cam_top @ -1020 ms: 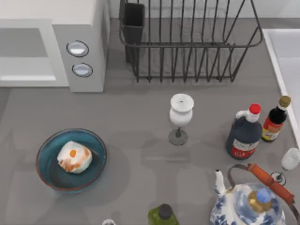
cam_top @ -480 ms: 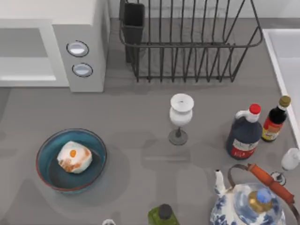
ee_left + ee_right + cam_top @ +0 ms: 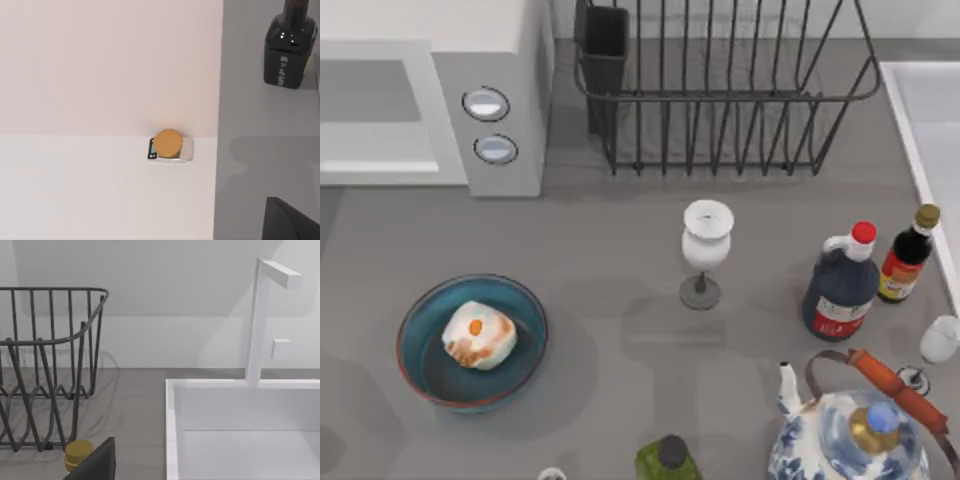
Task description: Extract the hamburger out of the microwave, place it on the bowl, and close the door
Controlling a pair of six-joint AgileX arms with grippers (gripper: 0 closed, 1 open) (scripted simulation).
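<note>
Matt grey table (image 3: 620, 260) underneath. The bowl (image 3: 525, 312) has a glossy teal glaze, the microwave (image 3: 505, 60) looks like smooth white plastic with shiny silvery knobs (image 3: 486, 104). Thin dark wire makes the dish rack (image 3: 720, 95); the teapot (image 3: 820, 445) gleams like patterned porcelain.

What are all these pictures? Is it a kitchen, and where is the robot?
It is a pretend kitchen drawn by a computer. A robot with two arms works here, and each arm carries a camera. One picture looks down from above the table. There a hamburger sits in a blue bowl, near a white microwave whose door looks shut. You can also see a black dish rack, a white goblet, two sauce bottles and a patterned teapot. The right arm's camera sees the rack and a white sink. Nothing is seen being held.
</note>
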